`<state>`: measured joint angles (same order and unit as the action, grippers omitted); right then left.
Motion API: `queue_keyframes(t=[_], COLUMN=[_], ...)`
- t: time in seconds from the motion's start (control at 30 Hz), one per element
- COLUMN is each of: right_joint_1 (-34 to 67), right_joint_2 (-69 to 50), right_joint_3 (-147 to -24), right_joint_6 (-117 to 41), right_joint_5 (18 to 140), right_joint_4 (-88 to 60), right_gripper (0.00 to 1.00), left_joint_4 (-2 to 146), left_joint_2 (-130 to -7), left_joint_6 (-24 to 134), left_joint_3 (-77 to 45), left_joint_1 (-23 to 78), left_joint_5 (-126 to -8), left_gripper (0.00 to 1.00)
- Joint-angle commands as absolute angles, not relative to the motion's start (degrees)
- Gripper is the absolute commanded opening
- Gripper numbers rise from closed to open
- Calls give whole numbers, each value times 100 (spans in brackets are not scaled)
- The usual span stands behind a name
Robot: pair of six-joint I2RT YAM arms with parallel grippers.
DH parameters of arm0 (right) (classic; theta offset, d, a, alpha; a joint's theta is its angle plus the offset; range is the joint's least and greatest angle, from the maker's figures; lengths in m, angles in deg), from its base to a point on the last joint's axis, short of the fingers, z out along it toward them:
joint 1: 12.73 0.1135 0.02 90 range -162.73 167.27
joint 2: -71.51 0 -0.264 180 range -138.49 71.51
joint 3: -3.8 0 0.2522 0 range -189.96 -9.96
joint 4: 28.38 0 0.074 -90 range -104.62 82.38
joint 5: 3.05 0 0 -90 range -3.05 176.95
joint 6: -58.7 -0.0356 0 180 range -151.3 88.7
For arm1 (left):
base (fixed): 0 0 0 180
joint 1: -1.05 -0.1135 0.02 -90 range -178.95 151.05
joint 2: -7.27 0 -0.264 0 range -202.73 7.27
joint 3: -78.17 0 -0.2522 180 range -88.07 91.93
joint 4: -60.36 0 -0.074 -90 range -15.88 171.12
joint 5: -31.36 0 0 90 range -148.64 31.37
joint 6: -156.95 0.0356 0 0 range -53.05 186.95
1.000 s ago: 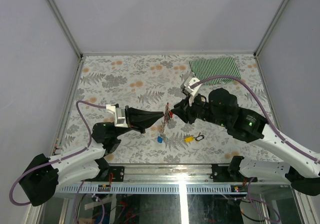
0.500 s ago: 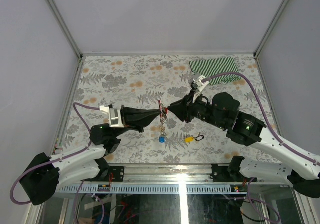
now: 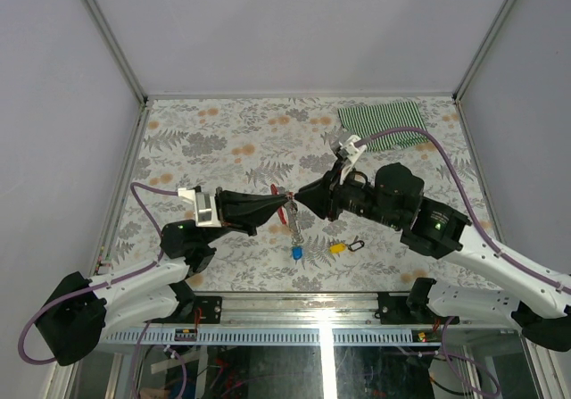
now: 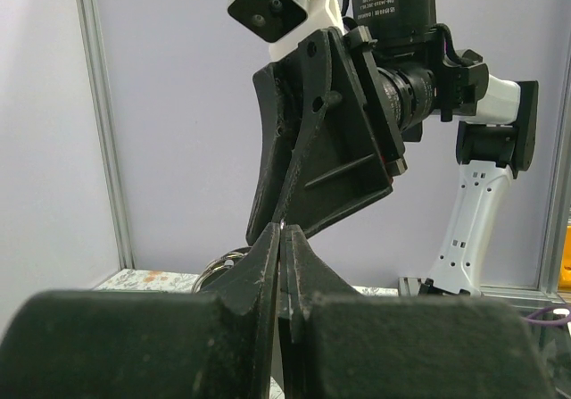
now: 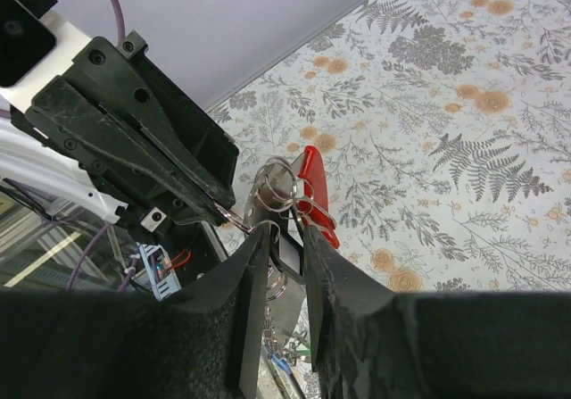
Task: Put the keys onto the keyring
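Keyring (image 5: 312, 174) shifted left — right end effector (image 5: 285, 235) gripping it, left end effector (image 4: 281, 231) clenched — over floral, grey-walled tabletop (image 3: 223, 131).

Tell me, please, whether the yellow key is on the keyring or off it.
Off. The yellow key lies on the table beside a black loop, apart from the keyring.

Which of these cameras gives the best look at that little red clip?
The right wrist view: the red clip sits mid-frame, close up, beside silver rings, just above the right end effector. The top external view shows it only as a small red bar. The left wrist view shows no red at all.
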<state>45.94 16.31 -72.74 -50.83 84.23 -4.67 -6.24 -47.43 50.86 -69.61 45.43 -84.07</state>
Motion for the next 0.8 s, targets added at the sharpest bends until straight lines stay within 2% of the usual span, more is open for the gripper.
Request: queue_keyframes(t=[0.0,0.17,0.33,0.57,0.77], right_joint_1=[4616,4615,4615,4615,4615], right_joint_2=[1587,1631,1940,2686,2918], right_joint_3=[-7236,-7130,-6858,-5842,-5883], right_joint_6=[-5162,-4952,-3895,-2726,-2303], right_joint_5=[8291,8205,7613,7438,7893], right_joint_4=[-834,-898,-1230,-2688,-2273], right_gripper=[29,29,31,33,33], left_joint_4=[-1194,-1202,-1225,-1146,-554], left_joint_2=[-4718,-4714,-4705,-4721,-4621], left_joint_6=[5087,5074,5006,4951,5101], left_joint_3=[-6940,-6936,-6887,-6803,-6730], left_joint_1=[4557,4562,4561,4561,4565], left_joint_5=[-8268,-8264,-8350,-8617,-8762], left_gripper=[0,0,0,0,0])
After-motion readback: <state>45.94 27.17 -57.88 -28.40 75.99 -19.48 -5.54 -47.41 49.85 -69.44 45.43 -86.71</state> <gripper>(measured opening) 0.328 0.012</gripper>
